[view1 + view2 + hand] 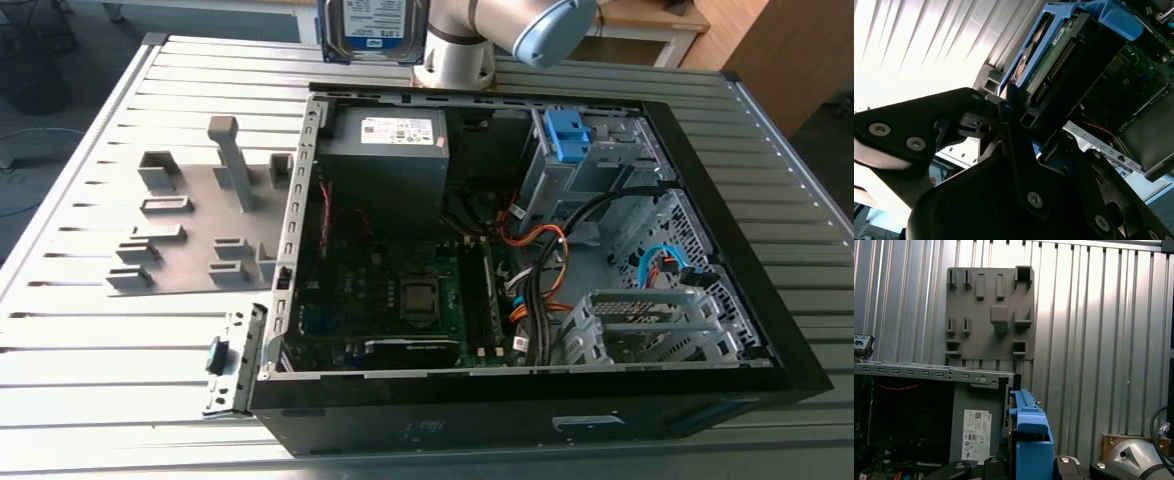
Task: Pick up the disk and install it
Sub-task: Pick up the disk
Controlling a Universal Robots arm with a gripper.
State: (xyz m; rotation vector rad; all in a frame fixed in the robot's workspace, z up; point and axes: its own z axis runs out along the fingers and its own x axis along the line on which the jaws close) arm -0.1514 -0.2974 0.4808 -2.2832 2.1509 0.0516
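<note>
Gripping the disk (pixel 1054 65) by one end, the gripper (pixel 1026 125) was seen closed on its blue bracket in the second wrist view. In the exterior view the disk was held raised beside the arm (pixel 461 50), just beyond the rim of the open computer case (pixel 467 410), outside it.

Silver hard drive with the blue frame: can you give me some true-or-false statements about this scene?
1. The black computer case lies open on the ribbed metal table. True.
2. The black gripper grips the silver hard drive in its blue plastic bracket. True.
3. The drive sits in the metal drive cage. False: it hangs outside the case, not yet installed.
4. The grey fixture plate lies inside the case. False: it lies on the table beside it.
</note>
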